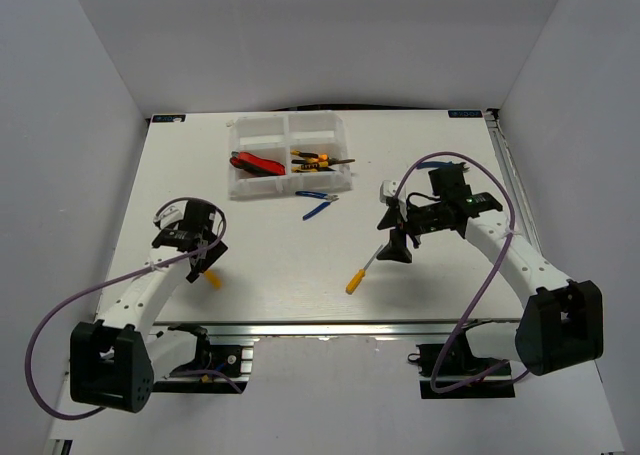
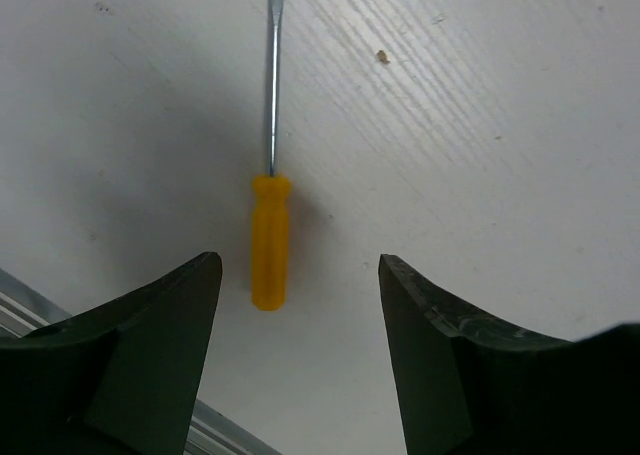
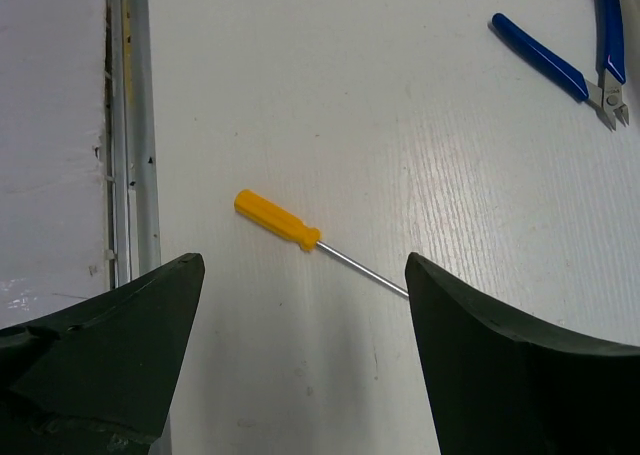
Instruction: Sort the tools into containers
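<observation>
The white organiser tray (image 1: 238, 180) stands at the back centre. Red-and-black cutters (image 1: 255, 163) lie in its near-left compartment and yellow-and-black pliers (image 1: 320, 161) in its near-right one. Blue-handled pliers (image 1: 320, 204) lie on the table just in front of the tray and also show in the right wrist view (image 3: 560, 55). My left gripper (image 1: 205, 258) is open over a yellow-handled screwdriver (image 2: 270, 237), whose handle end lies near the left finger. My right gripper (image 1: 397, 248) is open above a second yellow-handled screwdriver (image 3: 280, 221), which also shows in the top view (image 1: 360, 274).
The table's front edge with its aluminium rail (image 1: 330, 327) runs just in front of both screwdrivers; it shows at the left of the right wrist view (image 3: 130, 125). White walls enclose the table on the left, back and right.
</observation>
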Action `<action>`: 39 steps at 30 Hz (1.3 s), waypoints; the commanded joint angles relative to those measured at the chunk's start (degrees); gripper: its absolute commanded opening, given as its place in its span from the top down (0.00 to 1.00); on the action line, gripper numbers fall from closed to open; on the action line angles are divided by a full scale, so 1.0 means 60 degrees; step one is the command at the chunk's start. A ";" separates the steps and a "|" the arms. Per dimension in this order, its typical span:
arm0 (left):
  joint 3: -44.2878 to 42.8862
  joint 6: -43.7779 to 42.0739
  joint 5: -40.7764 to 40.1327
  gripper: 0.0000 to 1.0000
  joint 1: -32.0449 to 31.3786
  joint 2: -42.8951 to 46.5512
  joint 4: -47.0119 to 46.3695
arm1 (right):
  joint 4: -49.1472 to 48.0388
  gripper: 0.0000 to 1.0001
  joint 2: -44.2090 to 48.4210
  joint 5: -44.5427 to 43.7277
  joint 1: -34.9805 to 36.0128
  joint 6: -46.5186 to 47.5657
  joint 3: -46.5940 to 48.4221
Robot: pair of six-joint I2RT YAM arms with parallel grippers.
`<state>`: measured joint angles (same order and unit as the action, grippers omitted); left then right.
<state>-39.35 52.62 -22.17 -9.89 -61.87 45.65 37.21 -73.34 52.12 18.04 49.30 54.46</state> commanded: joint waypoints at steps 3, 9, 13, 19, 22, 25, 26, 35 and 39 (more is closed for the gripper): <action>-0.0311 0.0122 -0.0318 0.27 0.0081 -0.0309 0.0157 | -0.0401 0.12 -0.0022 0.0073 -0.0063 -0.0189 -0.0082; -0.0370 -0.0200 -0.0084 0.30 0.0096 -0.0938 -0.0210 | -0.0489 0.12 -0.0140 0.0044 -0.0048 -0.0262 0.0006; -0.0151 -0.0435 0.0179 0.34 0.0169 -0.1158 -0.0620 | -0.0518 0.12 -0.0184 0.0073 -0.0077 -0.0321 0.0035; 0.0260 -0.0742 0.0473 0.44 0.0330 -0.1305 -0.1045 | -0.0504 0.12 -0.0213 0.0073 -0.0136 -0.0306 0.0064; 0.0508 -0.0757 0.0444 0.46 0.0388 -0.1349 -0.1119 | -0.0504 0.12 -0.0271 0.0103 -0.0151 -0.0336 0.0108; 0.0611 -0.0728 0.0385 0.46 0.0389 -0.1364 -0.1090 | -0.0504 0.12 -0.0315 0.0103 -0.0195 -0.0350 0.0138; 0.0597 -0.0714 0.0342 0.46 0.0389 -0.1364 -0.0988 | -0.0518 0.12 -0.0316 0.0088 -0.0209 -0.0350 0.0152; 0.1006 -0.0772 0.0414 0.48 0.0403 -0.1700 -0.1454 | -0.0504 0.12 -0.0418 0.0132 -0.0268 -0.0409 0.0255; 0.1256 -0.0874 0.0414 0.54 0.0433 -0.1876 -0.1763 | -0.0460 0.12 -0.0389 0.0088 -0.0326 -0.0409 0.0255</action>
<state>-33.78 48.27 -19.84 -7.86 -72.25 37.04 35.44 -75.81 51.55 16.58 46.94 54.48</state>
